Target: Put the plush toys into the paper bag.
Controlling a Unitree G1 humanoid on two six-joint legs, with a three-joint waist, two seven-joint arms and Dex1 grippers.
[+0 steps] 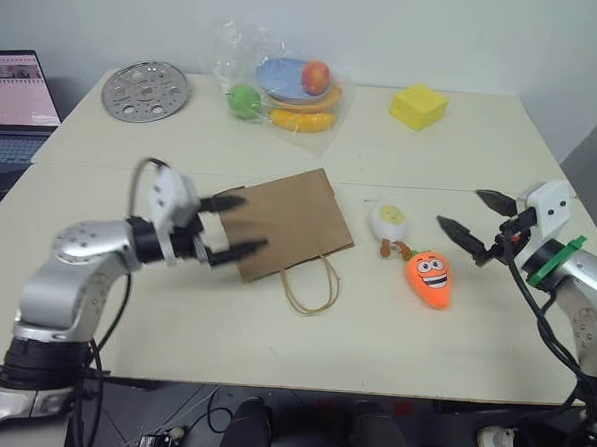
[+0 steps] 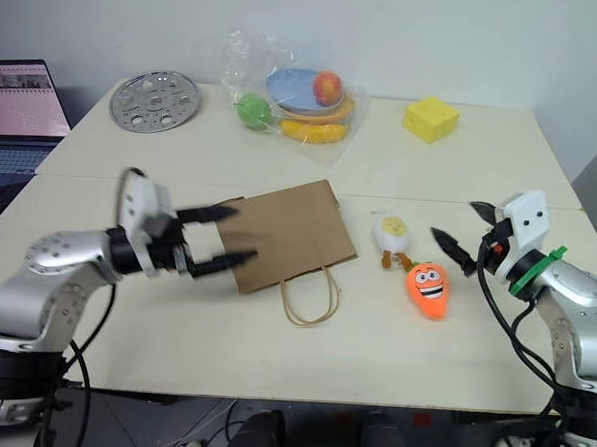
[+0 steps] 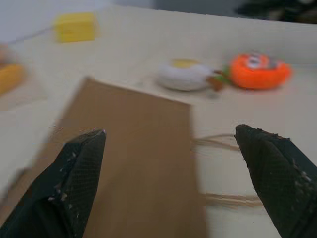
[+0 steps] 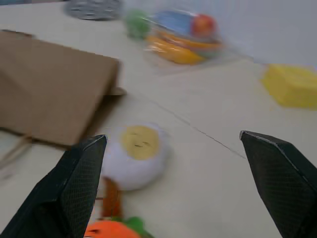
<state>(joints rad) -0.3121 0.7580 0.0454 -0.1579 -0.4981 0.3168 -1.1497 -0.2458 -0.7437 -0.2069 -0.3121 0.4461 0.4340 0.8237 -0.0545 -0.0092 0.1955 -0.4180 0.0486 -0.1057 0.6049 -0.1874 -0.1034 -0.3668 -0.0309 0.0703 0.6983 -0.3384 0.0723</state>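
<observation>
Left gripper [image 1: 232,226]: fingers apart, overlapping and hiding paper bag [image 1: 289,219] left edge | Right gripper [image 1: 481,221]: apart, empty | Carrot [image 1: 430,277], egg [image 1: 389,220]: lying exposed between them.

Two silver arms ending in white wrist housings and black two-fingered grippers

Each arm is built from rounded silver-grey metal segments joined by black collars, and black cables are looped along the outside from wrist to elbow. The left gripper [image 1: 234,226] is carried on a white block-shaped housing, with a cable arched over it at 12 o'clock. The right gripper [image 1: 476,219] is mounted on a similar white housing marked by two small dark dots, and a bright green band is wrapped around the wrist behind it. The fingers [image 3: 74,183] are seen as black, tapered wedges with a finely cross-hatched texture and pale specks.
</observation>
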